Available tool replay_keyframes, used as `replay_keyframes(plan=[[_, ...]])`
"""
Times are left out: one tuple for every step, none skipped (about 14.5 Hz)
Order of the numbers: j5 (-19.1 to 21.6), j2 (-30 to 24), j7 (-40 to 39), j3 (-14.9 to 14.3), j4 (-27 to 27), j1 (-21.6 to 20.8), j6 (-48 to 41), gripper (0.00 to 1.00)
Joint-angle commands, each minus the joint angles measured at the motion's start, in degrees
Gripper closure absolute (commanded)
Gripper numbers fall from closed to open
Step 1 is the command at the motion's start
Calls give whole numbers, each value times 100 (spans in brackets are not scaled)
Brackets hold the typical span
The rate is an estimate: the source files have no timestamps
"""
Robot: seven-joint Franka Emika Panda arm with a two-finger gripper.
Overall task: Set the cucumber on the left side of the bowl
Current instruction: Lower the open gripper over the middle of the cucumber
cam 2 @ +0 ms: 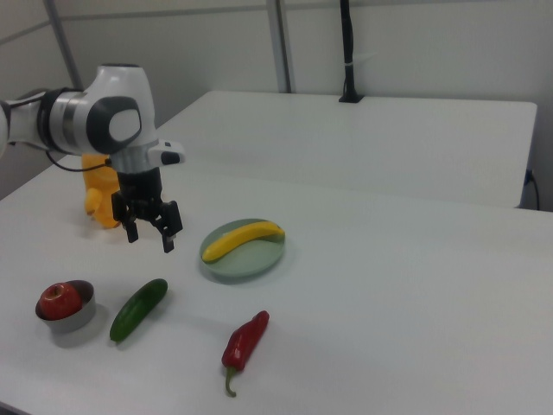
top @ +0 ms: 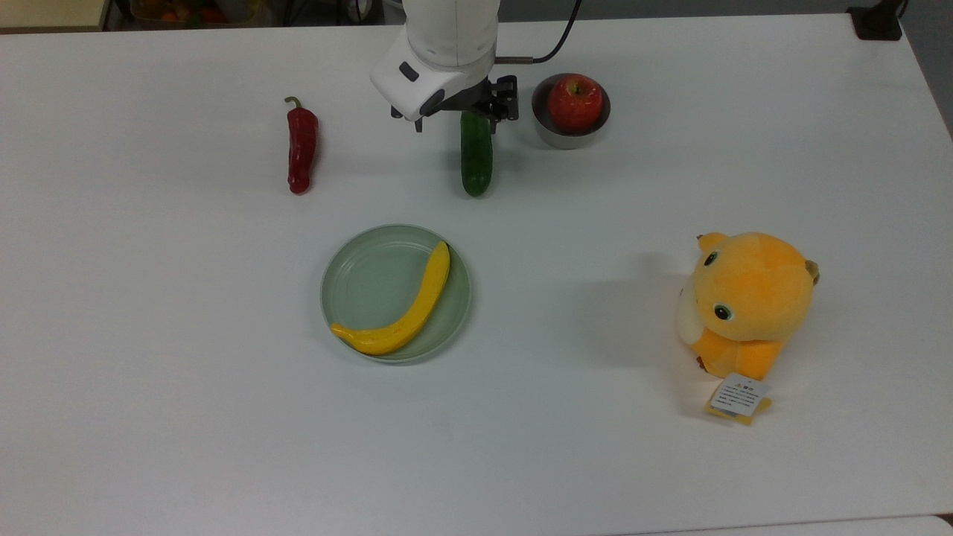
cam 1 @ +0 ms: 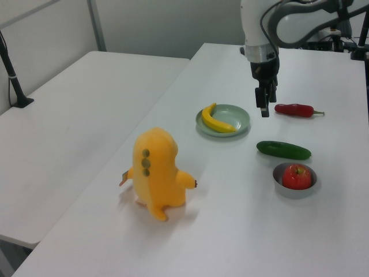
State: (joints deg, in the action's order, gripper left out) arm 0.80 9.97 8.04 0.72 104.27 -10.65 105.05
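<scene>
I see a plain white table (top: 149, 417), matte and bare apart from the props; the left view has a second white table (cam 1: 86, 86) beside it plus a grey wall, and the right view adds a dark post (cam 2: 347, 52) at that table's far edge. The gripper (cam 2: 149, 226) hangs above the surface, fingers spread wide, holding nothing. The cucumber (top: 476, 153) lies flat on the table just below the gripper, its far end tucked under the gripper in the top view; the right view shows clear air between them. The bowl (top: 570, 131) sits close on the cucumber's right in the top view, not touching it, with a red apple (top: 575, 103) inside. A red chili (top: 301, 147) lies well off to the gripper's other side. The green plate (top: 372, 298) with the banana (top: 406, 316) is nearer the top view's bottom edge. The orange plush toy (top: 748, 305) stands well apart; the top view shows its face and tag, the left view its back.
</scene>
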Motion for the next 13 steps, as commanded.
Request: replay_keyframes(plan=[[35,-933,-21,-2,1418,-68,1077,0],[35,-1118,-21,7,1665,-68,1227,0],[43,-1268,-21,16,1859,-68,1280,0],[43,-1339,-21,16,1982,-68,1298,0],[43,-1365,-21,25,2071,-77,1316,0],[43,-1357,-21,25,2132,-86,1316,0],[43,-1340,-21,34,2203,-155,1325,0],[43,-1313,-21,34,2229,-191,1386,0],[43,-1243,-21,34,2238,-200,1491,0],[43,-1121,-21,34,2230,-209,1596,0],[43,-1007,-13,34,2230,-235,1693,0],[43,-936,-13,34,2230,-235,1798,0],[43,-848,-13,34,2230,-287,1878,0]])
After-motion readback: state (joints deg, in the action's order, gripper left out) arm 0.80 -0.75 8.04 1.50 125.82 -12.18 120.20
